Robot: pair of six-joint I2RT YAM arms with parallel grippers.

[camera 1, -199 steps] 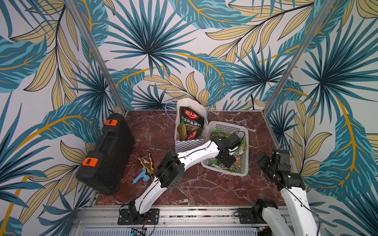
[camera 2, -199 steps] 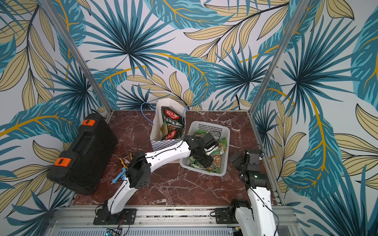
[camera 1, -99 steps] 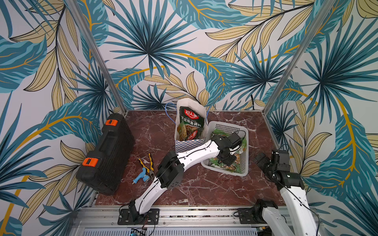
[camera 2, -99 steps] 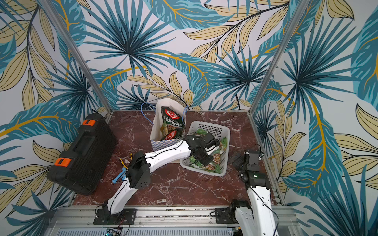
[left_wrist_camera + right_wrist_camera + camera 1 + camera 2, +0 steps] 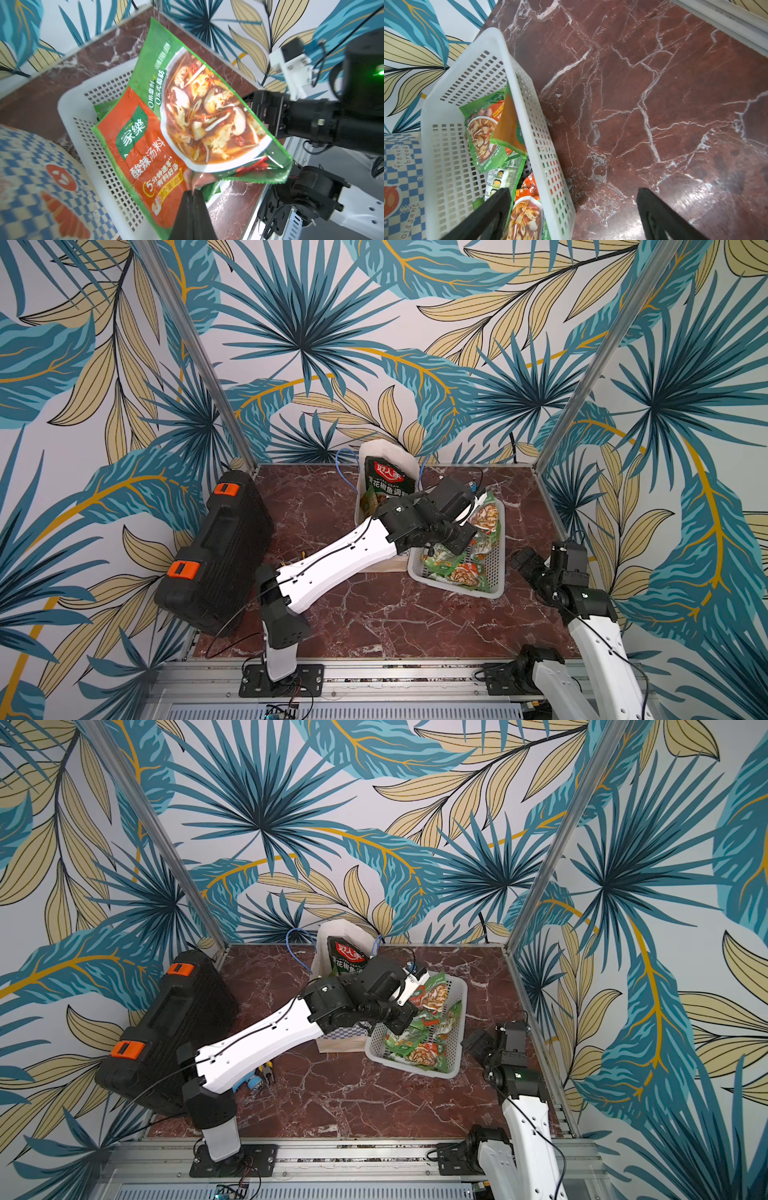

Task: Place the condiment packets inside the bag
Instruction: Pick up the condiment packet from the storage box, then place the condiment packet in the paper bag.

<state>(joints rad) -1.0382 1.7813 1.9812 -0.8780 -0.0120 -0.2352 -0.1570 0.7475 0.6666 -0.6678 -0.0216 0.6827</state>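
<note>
Now | step: packet is pinched by left gripper above basket | right gripper is spread, empty | next: a carry over bag mouth is needed

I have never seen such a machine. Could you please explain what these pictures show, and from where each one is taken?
These are two robot arms fixed at the front edge of a red marble table. Two pictures look down on the whole scene from above; the other two come from cameras on the arms' wrists. On the table stand a checkered paper bag, with a dark condiment packet already sticking out of it, a white perforated basket holding green packets, and a black case. The left hand is shut on the edge of a green soup packet over the basket. The right hand is open, holds nothing, and hangs near the basket.
</note>
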